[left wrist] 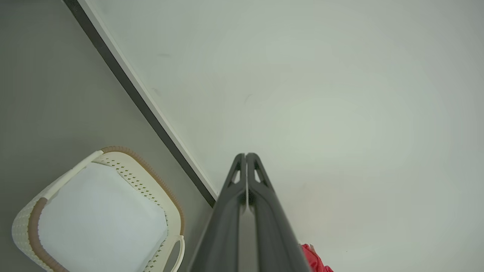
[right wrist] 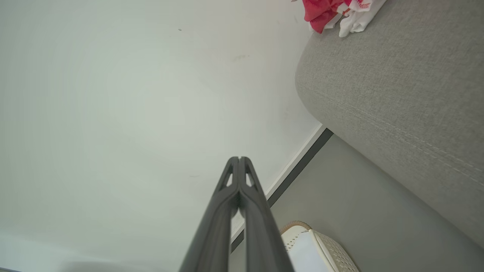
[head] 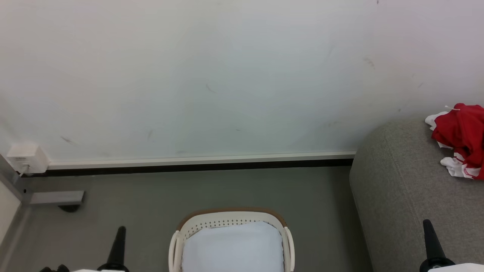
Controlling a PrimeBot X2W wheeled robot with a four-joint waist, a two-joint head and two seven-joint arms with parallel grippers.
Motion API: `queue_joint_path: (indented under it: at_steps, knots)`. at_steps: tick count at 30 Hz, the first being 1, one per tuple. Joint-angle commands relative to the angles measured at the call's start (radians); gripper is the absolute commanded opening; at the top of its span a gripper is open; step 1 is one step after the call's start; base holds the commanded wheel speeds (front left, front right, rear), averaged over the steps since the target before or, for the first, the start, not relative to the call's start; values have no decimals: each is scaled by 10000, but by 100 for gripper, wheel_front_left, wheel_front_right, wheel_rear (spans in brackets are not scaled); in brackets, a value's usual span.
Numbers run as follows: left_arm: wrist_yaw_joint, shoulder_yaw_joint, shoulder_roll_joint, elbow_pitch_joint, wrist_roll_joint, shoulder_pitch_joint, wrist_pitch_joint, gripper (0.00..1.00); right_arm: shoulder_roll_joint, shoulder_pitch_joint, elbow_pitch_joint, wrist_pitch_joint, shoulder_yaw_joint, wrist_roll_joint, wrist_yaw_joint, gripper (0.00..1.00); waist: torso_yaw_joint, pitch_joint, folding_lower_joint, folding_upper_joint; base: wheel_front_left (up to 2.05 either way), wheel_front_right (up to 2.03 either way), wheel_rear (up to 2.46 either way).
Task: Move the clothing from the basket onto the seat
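The red clothing (head: pixel 462 138) with white trim lies bunched on the grey seat (head: pixel 404 189) at the right; the right wrist view shows the clothing (right wrist: pixel 332 11) at the top on the seat (right wrist: pixel 397 79). The cream basket (head: pixel 231 241) with a brown rim stands on the floor at bottom centre, holding nothing but its white liner. In the left wrist view the basket (left wrist: pixel 166 215) sits at lower left. My left gripper (head: pixel 120 230) is shut at the lower left, left of the basket, its tips (left wrist: pixel 245 155) pressed together. My right gripper (head: pixel 427 223) is shut at the lower right in front of the seat, tips (right wrist: pixel 239 158) touching.
A white wall (head: pixel 211 75) with a pale skirting strip (head: pixel 196 160) runs behind the basket. A white socket box (head: pixel 26 158) and a grey metal bracket (head: pixel 56 197) sit at the far left. Grey floor (head: pixel 151 204) lies around the basket.
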Motion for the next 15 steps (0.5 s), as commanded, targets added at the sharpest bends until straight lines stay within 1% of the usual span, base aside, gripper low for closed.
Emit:
queue_joint_path:
  at_steps: [1, 15]
  knots:
    - [-56, 51, 85, -123, -276, -193, 90, 0, -115, -258, -126, 71, -64, 287, -13, 0, 0, 9, 0, -1, 0, 0, 0]
    - [-99, 131, 90, -190, -1537, -381, 421, 0, -125, -416, -187, 409, -169, 1604, -16, 0, -2, 101, 0, -1, 0, 0, 0]
